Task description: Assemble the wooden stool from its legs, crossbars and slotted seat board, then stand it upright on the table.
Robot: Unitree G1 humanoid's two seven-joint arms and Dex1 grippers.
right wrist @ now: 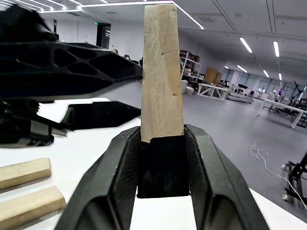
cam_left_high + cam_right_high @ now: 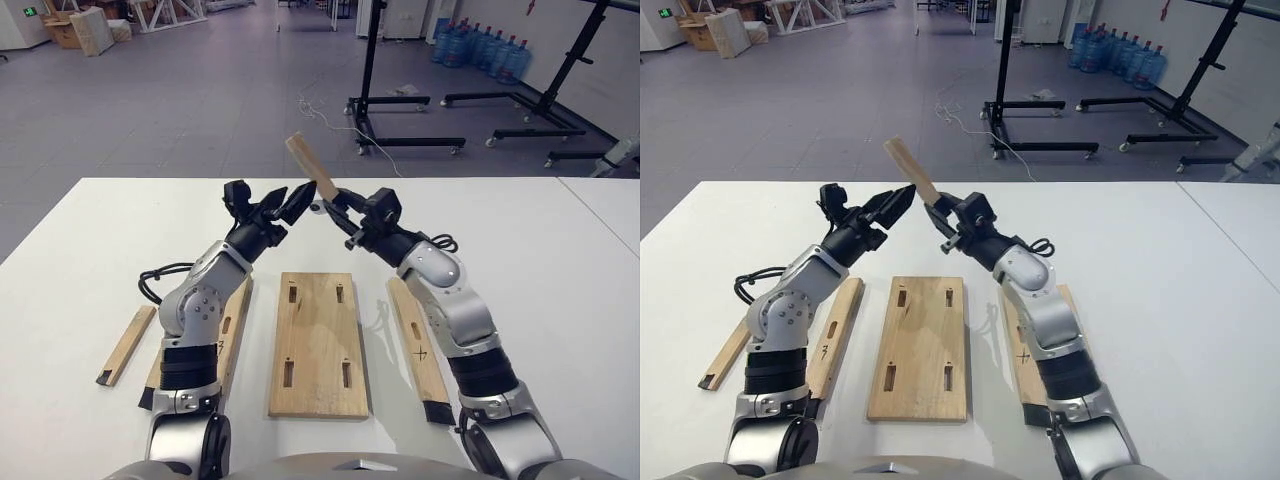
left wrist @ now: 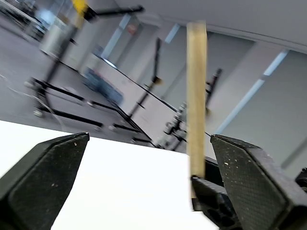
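left eye view: one seat board (image 2: 315,345), four sticks (image 2: 127,345) (image 2: 234,322) (image 2: 415,340); left end effector (image 2: 294,203) spread, right (image 2: 326,203) clamping a fifth stick (image 2: 309,165).

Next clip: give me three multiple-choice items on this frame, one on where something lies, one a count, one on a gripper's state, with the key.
1. Where is the slotted seat board?
A. Flat on the table
B. On the floor
C. Standing on edge at the table's far side

2. How many slots show in the seat board?
A. Two
B. Four
C. Six

3. What state is the right gripper in?
A. Open and empty
B. Shut on a wooden leg, held above the table
C. Pressing down on the seat board

Key:
1 A, the board lies face up on the white table top.
2 B, two slots sit near each end.
3 B, the right wrist view shows both fingers clamped on the leg's black end.
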